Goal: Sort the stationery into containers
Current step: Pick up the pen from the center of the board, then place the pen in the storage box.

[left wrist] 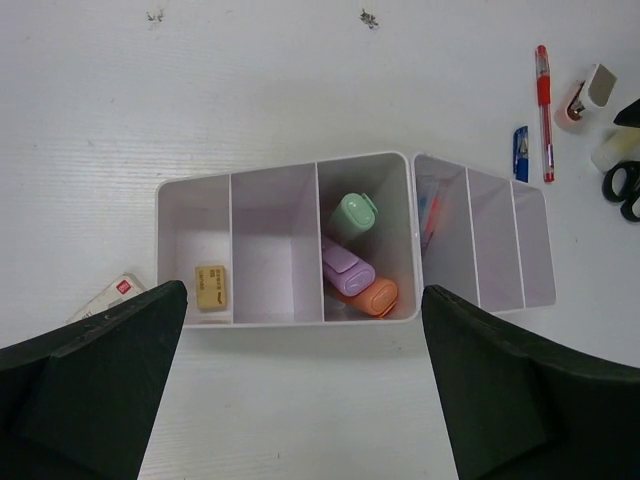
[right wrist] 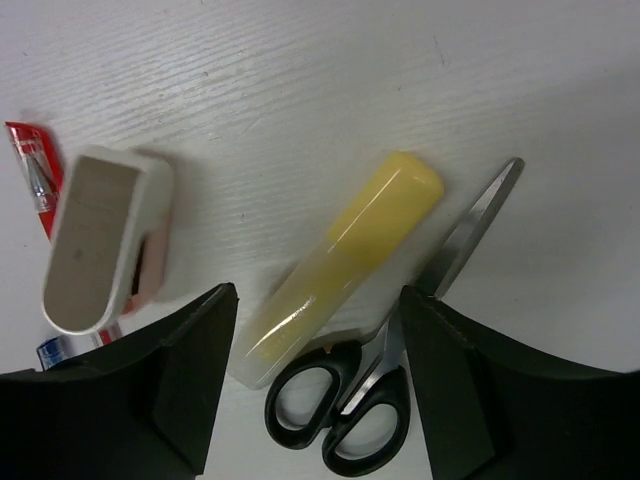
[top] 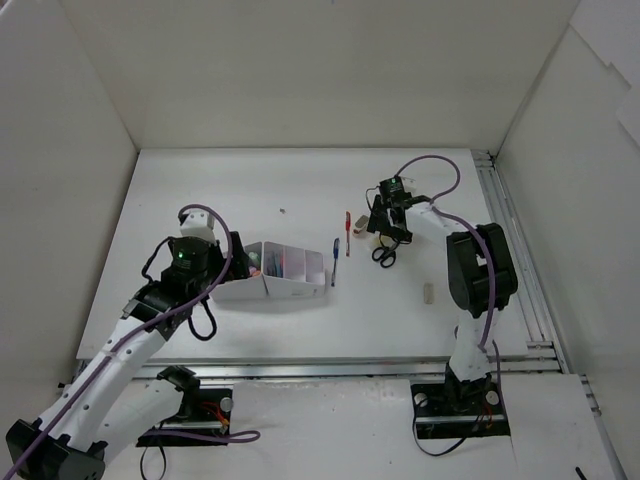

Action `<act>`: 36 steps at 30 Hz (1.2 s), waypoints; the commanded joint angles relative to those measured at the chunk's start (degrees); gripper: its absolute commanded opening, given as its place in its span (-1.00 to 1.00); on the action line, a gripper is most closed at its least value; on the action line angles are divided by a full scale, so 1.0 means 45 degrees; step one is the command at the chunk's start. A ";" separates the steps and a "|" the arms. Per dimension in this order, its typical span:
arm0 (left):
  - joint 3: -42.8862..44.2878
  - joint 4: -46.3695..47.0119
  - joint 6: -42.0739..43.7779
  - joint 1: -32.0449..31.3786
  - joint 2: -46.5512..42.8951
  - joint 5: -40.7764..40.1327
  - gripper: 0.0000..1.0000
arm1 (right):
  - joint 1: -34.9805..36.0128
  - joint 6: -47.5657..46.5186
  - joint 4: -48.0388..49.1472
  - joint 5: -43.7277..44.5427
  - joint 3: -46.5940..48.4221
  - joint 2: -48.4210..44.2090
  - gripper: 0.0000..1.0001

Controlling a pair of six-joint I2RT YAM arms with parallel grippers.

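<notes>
**Mara:** Where was the left claw [left wrist: 303,335]?

**Ivo:** It hung over the near side of the white organizer [left wrist: 275,195]. Its jaws were spread wide and it had hold of nothing. One dark finger showed at each bottom corner of its wrist view.

**Mara:** What lay in the compartments?

**Ivo:** A tan eraser [left wrist: 210,286] sat in the leftmost one. The green marker [left wrist: 352,216], purple marker [left wrist: 346,268] and orange marker [left wrist: 375,296] were packed together in the third from the left. Something pinkish leaned in the next compartment, but I could not tell what it was.

**Mara:** And what was loose on the surface [left wrist: 300,80]?

**Ivo:** A white eraser with a red label [left wrist: 105,298] lay just beside the organizer's near left corner. The red pen [left wrist: 543,110] and blue pen [left wrist: 520,152] lay past its right end. A small pale eraser [top: 427,293] lay well apart, near the right arm.

**Mara:** And the right claw [right wrist: 315,310]?

**Ivo:** It was low over the yellow marker [right wrist: 345,260] and partly open, with one finger on each side. Neither finger was plainly touching the marker, so it gripped nothing. The black-handled scissors [right wrist: 385,380] lay just beside the marker on one side. On the other side was a stubby white thing [right wrist: 100,240] that I could not name.
</notes>
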 commanded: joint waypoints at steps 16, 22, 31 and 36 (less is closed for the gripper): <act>0.1275 0.0180 0.0355 -0.0057 -0.0396 -0.0270 0.99 | 0.0216 -0.1180 -0.0214 0.0205 0.0770 -0.0557 -0.93; 0.1882 0.0998 0.0786 -0.0057 0.0229 0.2504 0.99 | 0.1855 -0.5029 0.1736 -0.1079 -0.1527 -0.4441 -1.00; 0.1355 0.4023 0.0924 -0.0602 0.0639 0.7249 0.99 | 0.4472 -0.5911 0.4412 -0.7094 -0.5146 -0.9054 -1.00; 0.1160 0.4982 0.0396 -0.0974 0.1108 0.7915 0.99 | 0.6094 -0.5833 0.5197 -0.7587 -0.5189 -0.9173 -1.00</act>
